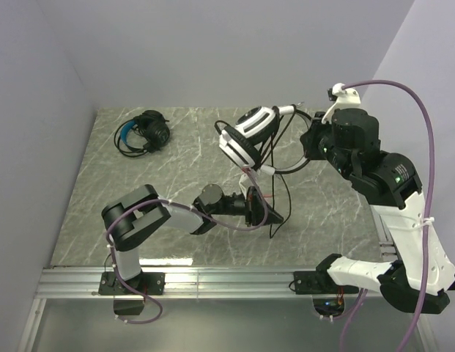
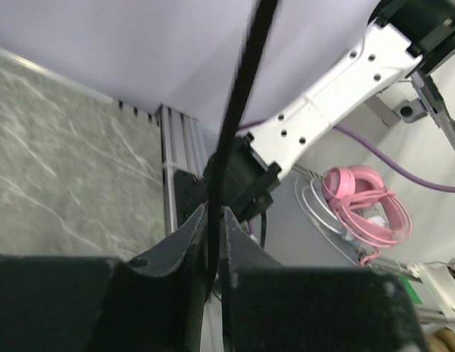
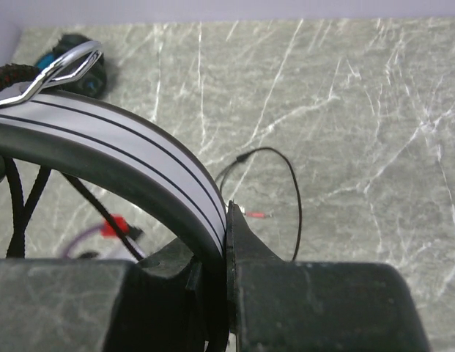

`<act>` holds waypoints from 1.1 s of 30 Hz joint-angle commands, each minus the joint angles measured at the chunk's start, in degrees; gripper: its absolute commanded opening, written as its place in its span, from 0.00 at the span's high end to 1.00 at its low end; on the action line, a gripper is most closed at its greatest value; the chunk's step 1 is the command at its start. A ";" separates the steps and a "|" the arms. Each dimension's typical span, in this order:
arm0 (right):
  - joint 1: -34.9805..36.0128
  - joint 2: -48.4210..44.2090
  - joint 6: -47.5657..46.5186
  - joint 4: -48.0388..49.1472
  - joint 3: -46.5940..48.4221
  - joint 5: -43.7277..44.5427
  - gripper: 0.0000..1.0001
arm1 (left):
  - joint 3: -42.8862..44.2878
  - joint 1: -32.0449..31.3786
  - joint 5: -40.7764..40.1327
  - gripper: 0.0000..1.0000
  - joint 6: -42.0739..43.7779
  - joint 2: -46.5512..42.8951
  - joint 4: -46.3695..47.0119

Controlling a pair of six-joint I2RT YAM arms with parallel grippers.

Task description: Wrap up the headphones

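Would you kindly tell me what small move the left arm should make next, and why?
Probably sweep the left claw, shut on the black cable, up and around the white headset for one turn. The right claw holds that headset raised by its headband, and slack cable hangs in loose loops beneath it, only partly wound.

This is a robotics lab test cell. A marble-patterned table [image 1: 139,169] is boxed in by plain pale walls [image 1: 212,51]. An aluminium rail [image 1: 212,279] along the near edge carries two bolted robot arms [image 1: 139,216], and purple cabling [image 1: 431,154] loops over the right one.
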 commanded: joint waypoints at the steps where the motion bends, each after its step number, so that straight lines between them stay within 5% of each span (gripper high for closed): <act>1: -1.29 -0.74 3.10 10.37 1.60 -0.83 1.00 | -1.27 -1.47 0.81 0.84 -1.53 1.49 13.53; 19: -4.90 0.58 2.57 10.37 2.48 2.59 1.00 | -3.82 -4.46 1.52 0.80 -3.29 0.70 20.47; 33: -7.01 -0.56 2.04 11.69 -3.31 9.71 1.00 | -14.10 -4.81 1.25 0.82 -6.01 -6.68 29.26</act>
